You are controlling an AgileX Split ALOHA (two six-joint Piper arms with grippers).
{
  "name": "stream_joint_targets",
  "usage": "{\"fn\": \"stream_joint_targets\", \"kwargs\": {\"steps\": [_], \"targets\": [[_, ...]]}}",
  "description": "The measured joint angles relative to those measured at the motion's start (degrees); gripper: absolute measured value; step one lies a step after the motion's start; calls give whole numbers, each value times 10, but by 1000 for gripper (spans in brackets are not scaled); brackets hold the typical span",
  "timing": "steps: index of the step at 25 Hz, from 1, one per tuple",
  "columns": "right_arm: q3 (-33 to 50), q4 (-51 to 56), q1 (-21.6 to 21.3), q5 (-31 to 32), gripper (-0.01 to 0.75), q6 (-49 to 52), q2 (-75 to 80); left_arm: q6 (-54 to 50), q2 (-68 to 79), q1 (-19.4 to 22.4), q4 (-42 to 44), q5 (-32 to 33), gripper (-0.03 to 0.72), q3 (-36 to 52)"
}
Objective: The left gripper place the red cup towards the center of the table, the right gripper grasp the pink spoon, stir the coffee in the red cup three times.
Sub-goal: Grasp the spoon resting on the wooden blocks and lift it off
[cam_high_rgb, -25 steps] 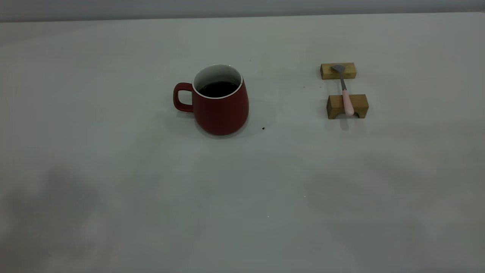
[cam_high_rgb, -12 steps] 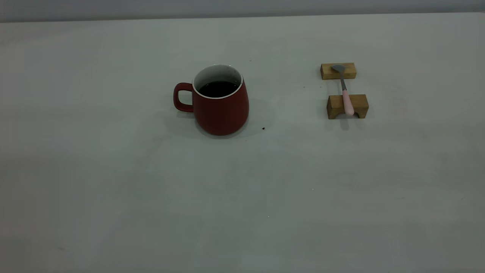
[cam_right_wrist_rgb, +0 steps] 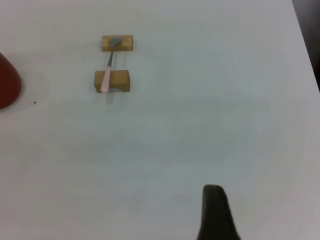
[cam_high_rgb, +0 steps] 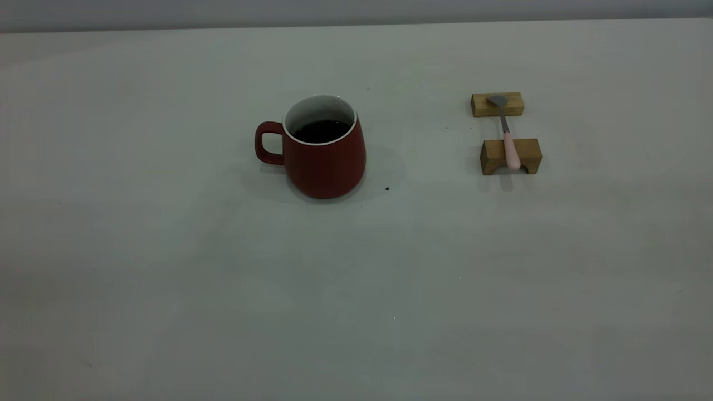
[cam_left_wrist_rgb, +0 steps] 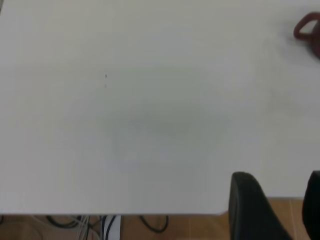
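Note:
The red cup (cam_high_rgb: 325,161) stands upright near the middle of the table (cam_high_rgb: 356,289), handle to the left, with dark coffee (cam_high_rgb: 321,130) inside. The pink spoon (cam_high_rgb: 508,139) lies across two tan wooden blocks to the cup's right, bowl on the far one. Neither gripper shows in the exterior view. In the left wrist view my left gripper (cam_left_wrist_rgb: 280,176) is open and empty over the table's near edge, far from the cup's handle (cam_left_wrist_rgb: 306,27). In the right wrist view a black part of my right gripper (cam_right_wrist_rgb: 216,215) sits well back from the spoon (cam_right_wrist_rgb: 107,70) and the cup (cam_right_wrist_rgb: 7,82).
The far block (cam_high_rgb: 497,104) and the near block (cam_high_rgb: 523,156) carry the spoon. A tiny black speck (cam_high_rgb: 387,189) lies just right of the cup. Past the table's edge are a wooden floor (cam_left_wrist_rgb: 285,220) and cables (cam_left_wrist_rgb: 100,222).
The dark shadows on the near part of the table have faded away. Cup, spoon and blocks have not moved.

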Motion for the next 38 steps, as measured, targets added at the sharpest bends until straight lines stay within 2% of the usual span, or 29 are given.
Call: {"fn": "stream_joint_targets", "kwargs": {"steps": [9,31,34,38], "targets": [[0,0,0,0,555,0,0,0,-17,26,-9,1,334,0],[-1,9,0,-4,555,5,1,0,-17,26,-9,1,334,0],[-27,34,0,-12,555,8,35,0,-17,26,-9,1,334,0],[-96,62,0,-42,555,2,175,0,-17,26,-9,1,334,0]]}}
